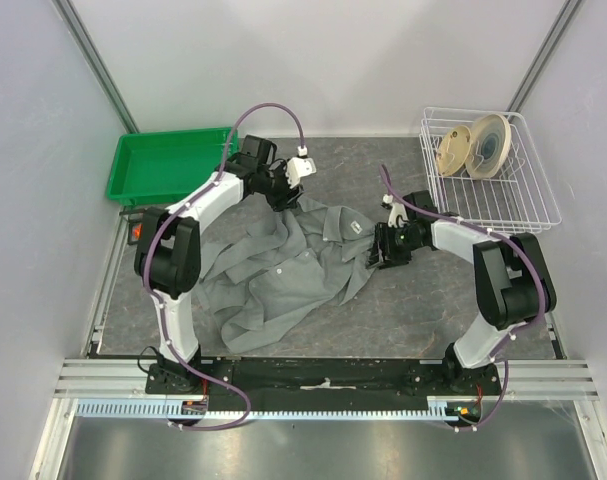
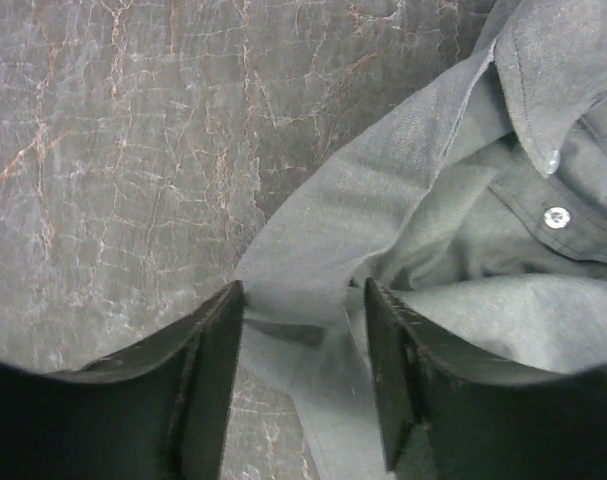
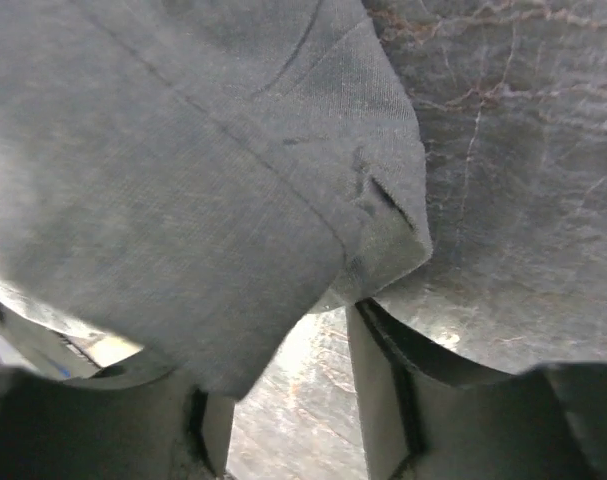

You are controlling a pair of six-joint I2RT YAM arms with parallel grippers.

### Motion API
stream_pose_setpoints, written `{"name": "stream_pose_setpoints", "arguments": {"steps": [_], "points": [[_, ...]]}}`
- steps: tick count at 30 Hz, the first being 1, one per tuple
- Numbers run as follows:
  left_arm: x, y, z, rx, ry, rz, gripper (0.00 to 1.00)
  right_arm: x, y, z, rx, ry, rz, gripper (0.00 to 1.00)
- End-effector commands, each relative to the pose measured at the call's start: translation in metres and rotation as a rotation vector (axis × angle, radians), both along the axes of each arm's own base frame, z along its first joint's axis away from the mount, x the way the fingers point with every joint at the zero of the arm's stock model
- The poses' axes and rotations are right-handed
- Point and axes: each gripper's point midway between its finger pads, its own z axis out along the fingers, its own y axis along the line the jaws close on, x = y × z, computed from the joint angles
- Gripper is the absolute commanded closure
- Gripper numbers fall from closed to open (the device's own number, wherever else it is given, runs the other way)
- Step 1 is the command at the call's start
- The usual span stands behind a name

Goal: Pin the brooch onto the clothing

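Far left in the top view, just below the green tray [image 1: 168,165], the brooch [image 1: 136,230] is showing as an orange-red speck at the table's [image 1: 403,310] edge, well apart from the clothing [image 1: 283,275] lying crumpled mid-frame. At its upper left the left gripper [image 1: 286,195] is straddling a fold [image 2: 303,290] near the collar [image 2: 543,80], jaws part open with cloth between them but not visibly pinched. At its right edge the right gripper [image 1: 380,245] is standing part open around a hem corner [image 3: 383,230]. Done well, both are biting one layer firmly, then drawing outward together to flatten a patch for pinning.
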Motion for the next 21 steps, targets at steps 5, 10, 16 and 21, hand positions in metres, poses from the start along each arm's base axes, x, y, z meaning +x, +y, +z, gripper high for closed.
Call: {"name": "stream_pose_setpoints", "arguments": {"steps": [5,10,16,21], "points": [[0.03,-0.001,0.041,-0.011,-0.164,0.036,0.92,0.021,-0.008,0.018,0.059,-0.052,-0.062,1.0],[0.011,0.018,0.091,-0.129,-0.125,0.1,0.98,0.041,-0.021,0.058,0.037,-0.187,-0.066,1.0],[-0.029,0.042,0.154,-0.291,-0.063,0.165,0.98,0.057,-0.036,0.114,-0.074,-0.356,0.022,1.0],[-0.06,0.067,0.191,-0.383,-0.089,0.247,0.98,0.061,-0.054,0.176,-0.192,-0.533,0.086,1.0]]}}
